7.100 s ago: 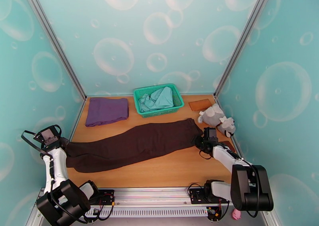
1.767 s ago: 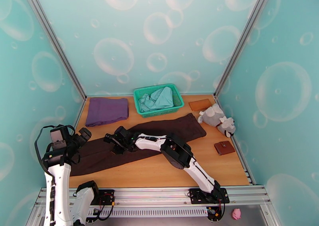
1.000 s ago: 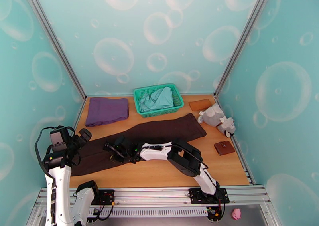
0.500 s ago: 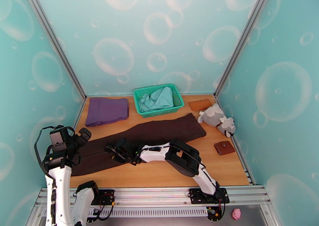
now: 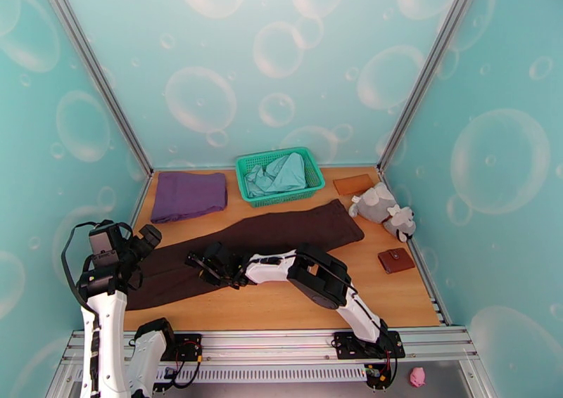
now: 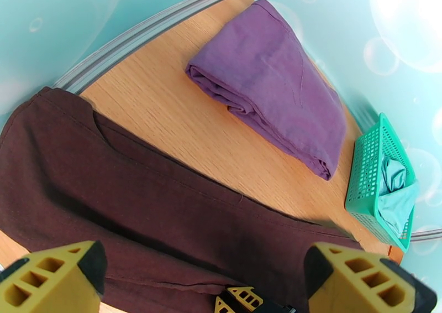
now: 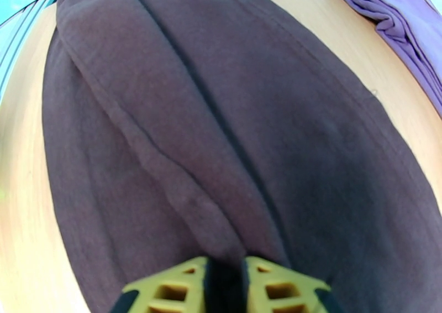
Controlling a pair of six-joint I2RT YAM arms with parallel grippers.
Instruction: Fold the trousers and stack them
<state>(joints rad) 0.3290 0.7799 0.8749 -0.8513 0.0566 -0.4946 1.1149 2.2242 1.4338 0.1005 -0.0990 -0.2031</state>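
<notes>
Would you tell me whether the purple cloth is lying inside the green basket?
No, the purple cloth lies folded on the table beside the green basket.

Wooden table [image 5: 295, 308], pale grain. Sprawled flat across the middle, dark brown trousers [image 5: 281, 230], from 8 o'clock up to 2. Folded purple cloth [image 5: 188, 195] at 10, green basket [image 5: 285, 195] at 12 (just beyond the trousers' far edge), tan pad [image 5: 353, 184] at 1, grey plush toy [image 5: 383, 209] at 2, brown wallet [image 5: 395, 260] at 4.

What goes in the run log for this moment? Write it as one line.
phase: grasp for fold | right gripper: shut on dark brown soft-fabric trousers, lying full length | left gripper: open, raised over their end
</notes>
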